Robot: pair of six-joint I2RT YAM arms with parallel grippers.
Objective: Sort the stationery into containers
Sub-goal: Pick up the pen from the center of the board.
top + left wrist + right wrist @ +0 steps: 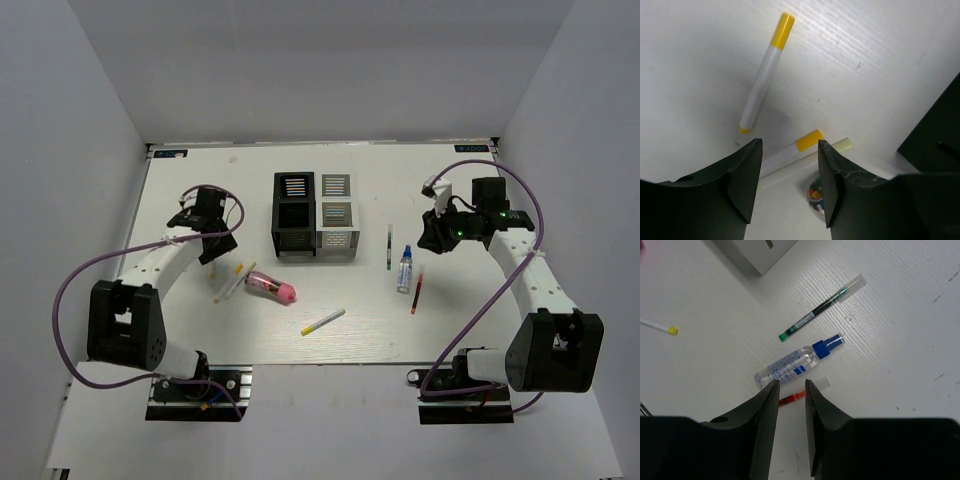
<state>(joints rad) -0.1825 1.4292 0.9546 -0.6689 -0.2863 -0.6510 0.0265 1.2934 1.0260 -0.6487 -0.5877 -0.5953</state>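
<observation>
The stationery lies loose on the white table (200,180). Two white pens with yellow ends (230,282) rest beside a pink-and-clear cylinder (272,288), and a third yellow pen (323,321) lies nearer the front. My left gripper (212,252) hovers open over the pens (790,152), holding nothing. On the right, a green pen (822,307), a blue-capped bottle (795,362) and a red pen (791,399) lie close together. My right gripper (791,385) hangs above the red pen, its jaws narrowly apart and empty. The black container (293,213) and the silver-white container (337,215) stand side by side at the centre back.
The black organizer's corner (935,135) is close to the right of my left gripper. The silver organizer's wall (755,252) shows beyond the green pen. Grey walls enclose the table on three sides.
</observation>
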